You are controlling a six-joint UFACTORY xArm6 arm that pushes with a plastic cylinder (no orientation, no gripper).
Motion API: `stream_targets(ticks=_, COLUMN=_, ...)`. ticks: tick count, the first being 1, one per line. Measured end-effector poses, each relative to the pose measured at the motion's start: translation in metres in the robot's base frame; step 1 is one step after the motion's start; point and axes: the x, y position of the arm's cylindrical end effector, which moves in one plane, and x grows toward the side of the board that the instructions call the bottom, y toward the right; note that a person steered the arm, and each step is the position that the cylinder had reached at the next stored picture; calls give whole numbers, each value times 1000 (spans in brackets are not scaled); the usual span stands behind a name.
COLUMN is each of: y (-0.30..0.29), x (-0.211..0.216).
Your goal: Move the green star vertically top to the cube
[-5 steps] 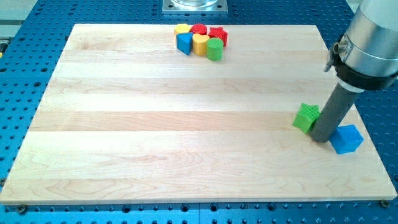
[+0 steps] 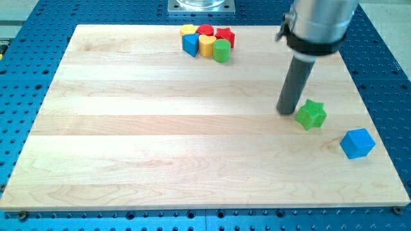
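Observation:
The green star (image 2: 311, 114) lies on the wooden board (image 2: 160, 147) at the view's right, up and to the left of the blue cube (image 2: 357, 143), with a gap between them. My tip (image 2: 286, 112) rests on the board just left of the green star, touching or almost touching its left side. The dark rod rises from there to the grey arm body at the view's top.
A cluster of blocks sits at the board's top middle: a yellow block (image 2: 187, 29), a red block (image 2: 205, 29), a red star (image 2: 225, 35), a blue block (image 2: 190, 44), a yellow block (image 2: 206, 45) and a green cylinder (image 2: 221, 51).
My tip moved up and left, from between the star and cube to the star's left side. The green star shifted slightly upward. The blue cube stayed put.

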Motion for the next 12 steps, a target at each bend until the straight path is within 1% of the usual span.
stream_targets(ticks=1, y=5, x=-7)
stream_targets(ticks=2, y=-43, x=0)
stream_targets(ticks=3, y=-84, x=46)
stream_targets(ticks=4, y=-66, x=120)
stream_targets(ticks=5, y=-20, x=118)
stream_targets(ticks=6, y=5, x=108)
stream_targets(ticks=7, y=43, x=59)
stream_targets(ticks=8, y=48, x=31)
stream_targets(ticks=9, y=47, x=20)
stream_targets(ticks=10, y=21, x=33)
stream_targets(ticks=11, y=-23, x=37)
stream_targets(ticks=12, y=-6, x=-12)
